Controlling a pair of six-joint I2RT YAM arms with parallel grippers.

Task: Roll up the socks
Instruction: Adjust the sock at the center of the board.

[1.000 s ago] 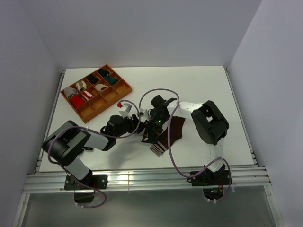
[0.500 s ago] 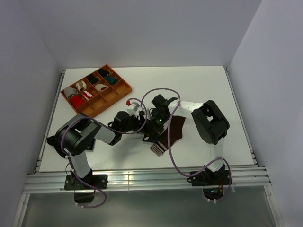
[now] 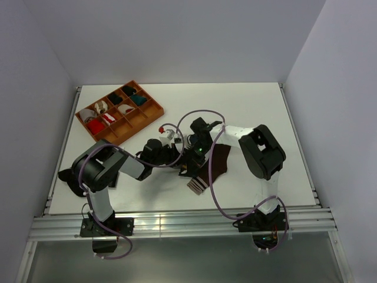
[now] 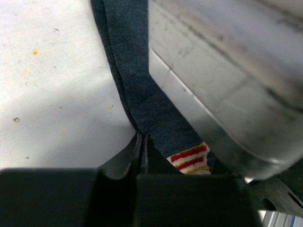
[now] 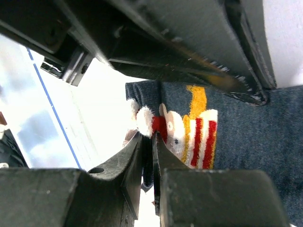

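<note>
Two closed grips hold the navy sock (image 4: 137, 80): the left gripper (image 4: 142, 142) is clamped on its folded edge, the right gripper (image 5: 147, 142) on its patterned cuff. It lies with the brown sock (image 3: 219, 162) off to the right of the orange tray (image 3: 135, 130), on its near side. Bites this thin and this close could slip or collide, bunching fabric instead of rolling it

Both black-and-white jointed arms bend inward, wrists meeting (almost touching). The left black two-finger gripper (image 4: 142, 141) has its jaws pressed together on a fold of the dark navy fabric sock (image 4: 135, 71); the right black two-finger gripper (image 5: 147, 142) pinches that sock's patterned cuff
</note>
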